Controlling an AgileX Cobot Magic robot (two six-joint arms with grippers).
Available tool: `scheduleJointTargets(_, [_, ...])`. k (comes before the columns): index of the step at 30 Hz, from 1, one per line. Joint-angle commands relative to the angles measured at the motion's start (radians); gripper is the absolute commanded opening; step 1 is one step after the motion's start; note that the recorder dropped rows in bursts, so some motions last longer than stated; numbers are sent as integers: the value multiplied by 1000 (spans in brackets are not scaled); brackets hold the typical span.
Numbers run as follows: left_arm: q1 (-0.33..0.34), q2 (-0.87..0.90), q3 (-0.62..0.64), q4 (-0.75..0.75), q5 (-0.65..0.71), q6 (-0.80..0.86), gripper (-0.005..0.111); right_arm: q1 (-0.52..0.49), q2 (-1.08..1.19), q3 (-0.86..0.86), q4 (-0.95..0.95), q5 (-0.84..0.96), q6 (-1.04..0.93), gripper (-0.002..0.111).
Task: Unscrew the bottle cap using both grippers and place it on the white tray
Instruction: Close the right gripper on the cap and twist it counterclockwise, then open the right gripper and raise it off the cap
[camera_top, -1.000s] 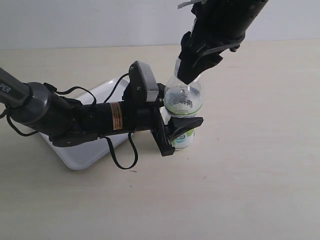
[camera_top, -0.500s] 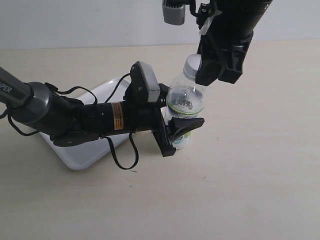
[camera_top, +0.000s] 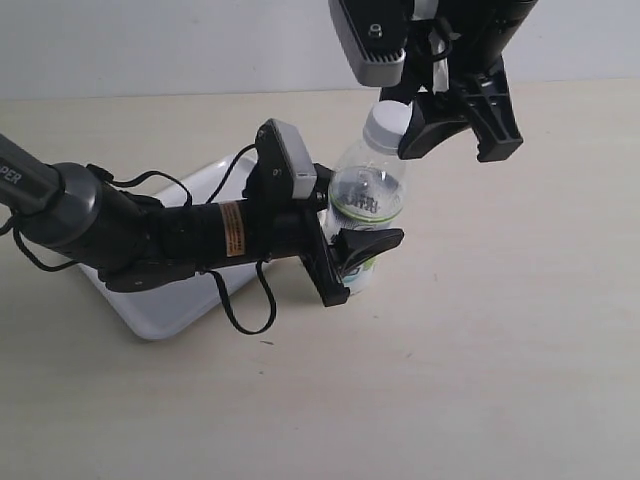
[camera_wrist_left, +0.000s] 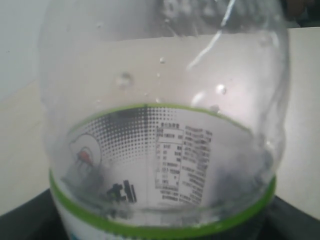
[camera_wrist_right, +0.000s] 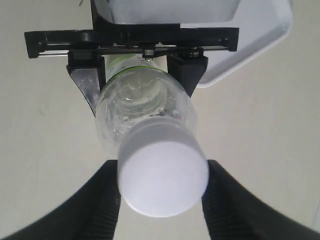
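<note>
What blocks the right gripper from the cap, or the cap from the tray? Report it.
Nothing visible blocks the right gripper: its jaws grip the cap. Toward the tray, the left arm, which holds the bottle, lies over much of it, leaving only part bare.

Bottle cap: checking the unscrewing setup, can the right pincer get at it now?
Yes: the right pincer already grips the small round white plastic bottle cap, nothing between, while the left pincer steadies the clear plastic bottle.
</note>
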Motion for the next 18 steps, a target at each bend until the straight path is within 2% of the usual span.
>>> scheduleJointTargets(1, [-5, -18, -3, 32, -34, -4, 39, -2, 2, -2, -46, -135, -123, 0])
scheduleJointTargets(10, [-5, -18, -3, 28, -41, -4, 39, -2, 2, -2, -41, -154, -365, 0])
scheduleJointTargets(18, [-5, -18, -3, 28, -41, -4, 39, -2, 2, -2, -47, -163, -444, 0])
